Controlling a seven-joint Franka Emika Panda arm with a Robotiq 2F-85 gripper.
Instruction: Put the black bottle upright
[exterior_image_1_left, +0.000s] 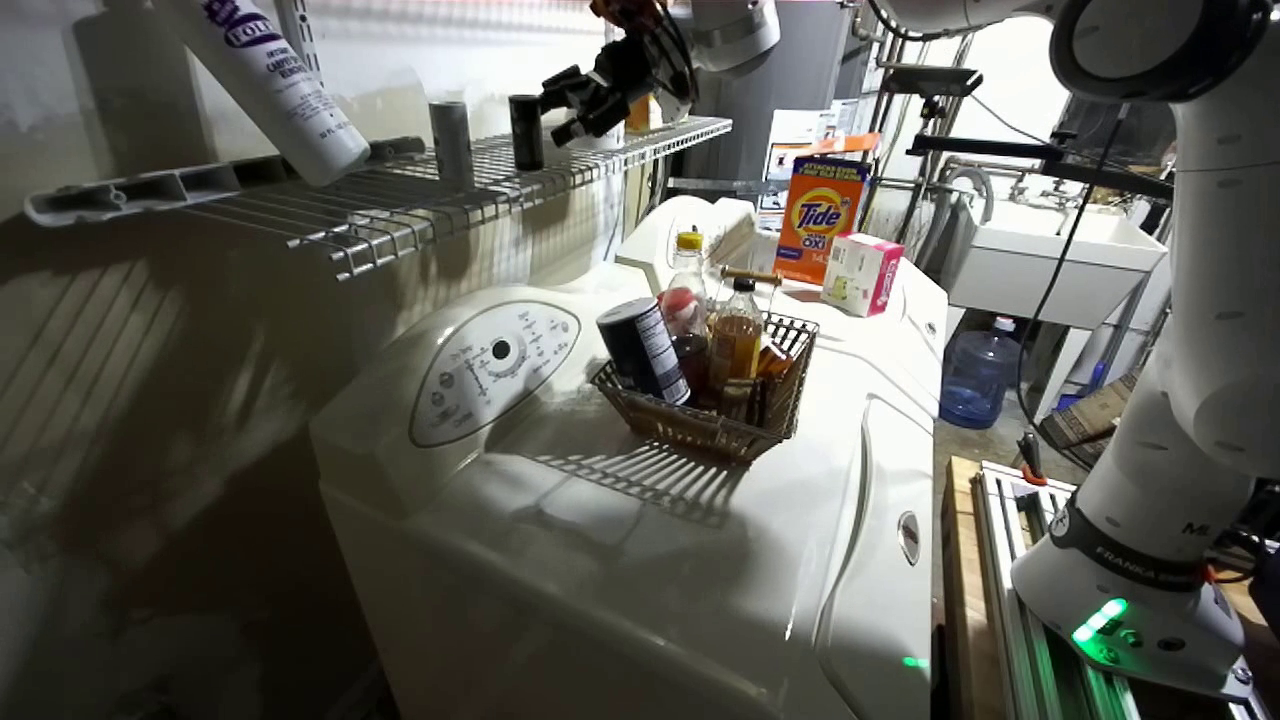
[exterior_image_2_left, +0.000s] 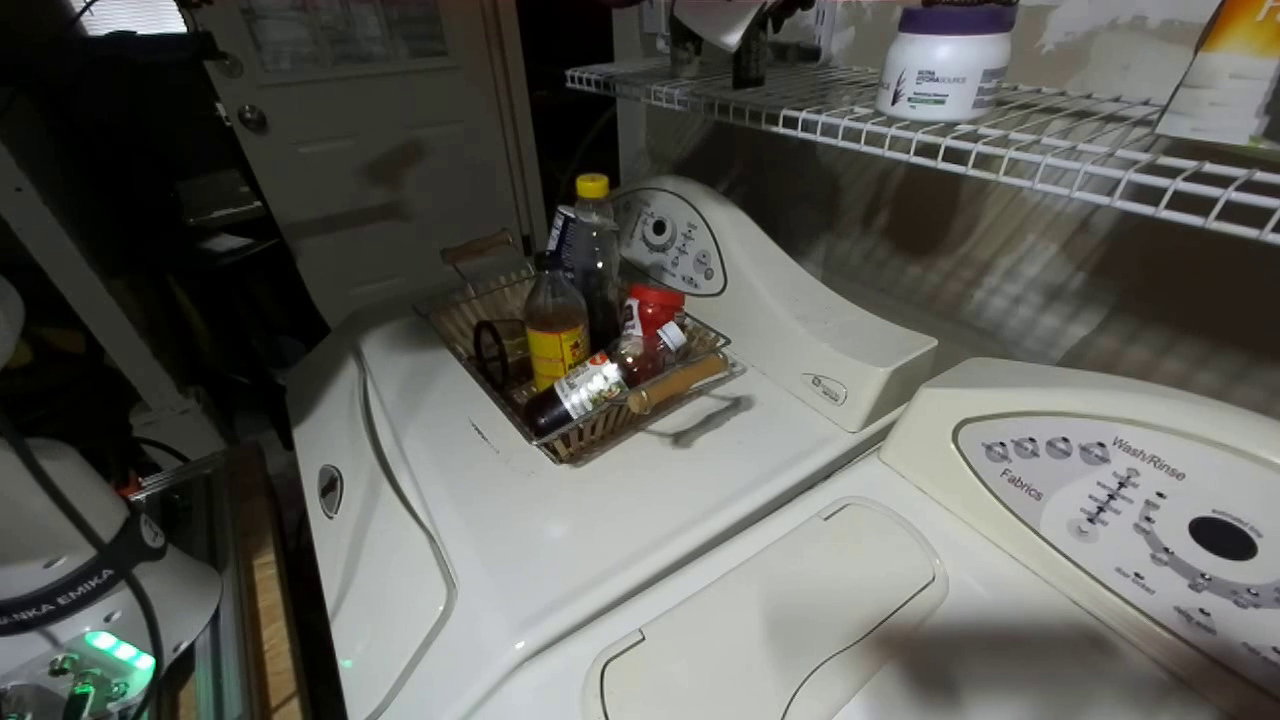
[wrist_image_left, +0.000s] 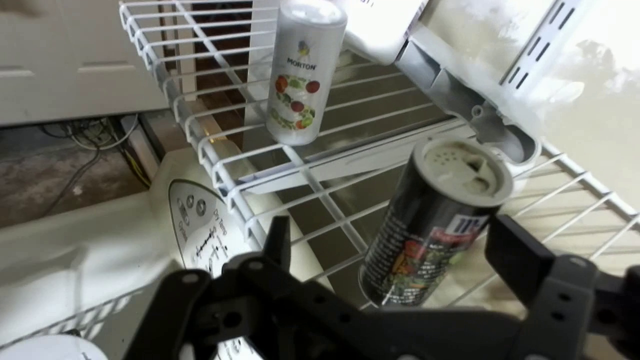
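Observation:
The black bottle (exterior_image_1_left: 527, 133) stands upright on the wire shelf (exterior_image_1_left: 402, 232) in an exterior view. It is a black cylinder with a coloured label and a grey shaker lid, seen large in the wrist view (wrist_image_left: 425, 225). It also shows in an exterior view (exterior_image_2_left: 749, 64), partly cut by the frame's top. My gripper (exterior_image_1_left: 556, 115) is open, its fingertips right beside the bottle. In the wrist view the bottle stands between the spread fingers (wrist_image_left: 390, 230), closer to the right finger; whether that finger touches it I cannot tell. The bottle's lower edge is partly hidden behind the gripper.
A greyer Morton cylinder (wrist_image_left: 302, 75) stands farther along the shelf. A white spray can (exterior_image_1_left: 275, 90) leans near a grey bracket (exterior_image_1_left: 130, 190). A white purple-lidded jar (exterior_image_2_left: 945, 70) is on the shelf. Below, a basket (exterior_image_1_left: 690, 425) of bottles sits on the dryer.

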